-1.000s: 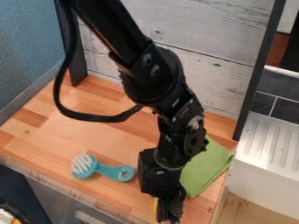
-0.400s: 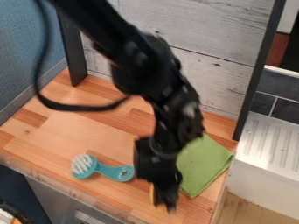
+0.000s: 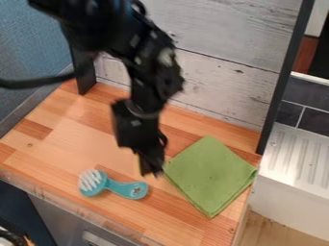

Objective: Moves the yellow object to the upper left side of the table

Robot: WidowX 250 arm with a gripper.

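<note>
The black gripper (image 3: 151,169) hangs over the middle of the wooden table (image 3: 64,139), just above and right of the teal brush's handle and left of the green cloth. A sliver of the yellow object (image 3: 139,164) shows along the left side of the gripper, moving with it; most of it is hidden behind the black fingers. The gripper seems shut on this yellow object.
A teal brush (image 3: 114,186) with white bristles lies near the front edge. The folded green cloth (image 3: 210,176) lies on the right. Dark posts and a whitewashed plank wall (image 3: 218,91) border the back; a blue wall stands left.
The arm and gripper have moved up and to the left from the front right, with the yellow object along. More of the green cloth is uncovered. The brush has stayed put.
</note>
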